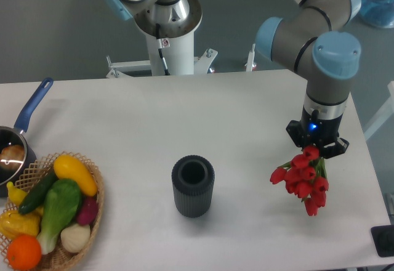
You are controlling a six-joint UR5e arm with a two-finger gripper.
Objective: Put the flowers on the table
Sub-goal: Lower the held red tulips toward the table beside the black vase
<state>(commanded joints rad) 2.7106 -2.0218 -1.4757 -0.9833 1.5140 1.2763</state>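
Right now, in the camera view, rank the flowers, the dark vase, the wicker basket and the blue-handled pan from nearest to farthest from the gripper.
1. Flowers: hanging right at the gripper.
2. Dark vase: mid-table, to the image's left.
3. Wicker basket: front left corner.
4. Blue-handled pan: at the far left edge.

Red flowers (303, 178) on green stems, a matte white table (246, 111), a dark grey ribbed vase (192, 186) — and a blue-handled pan (24, 123).
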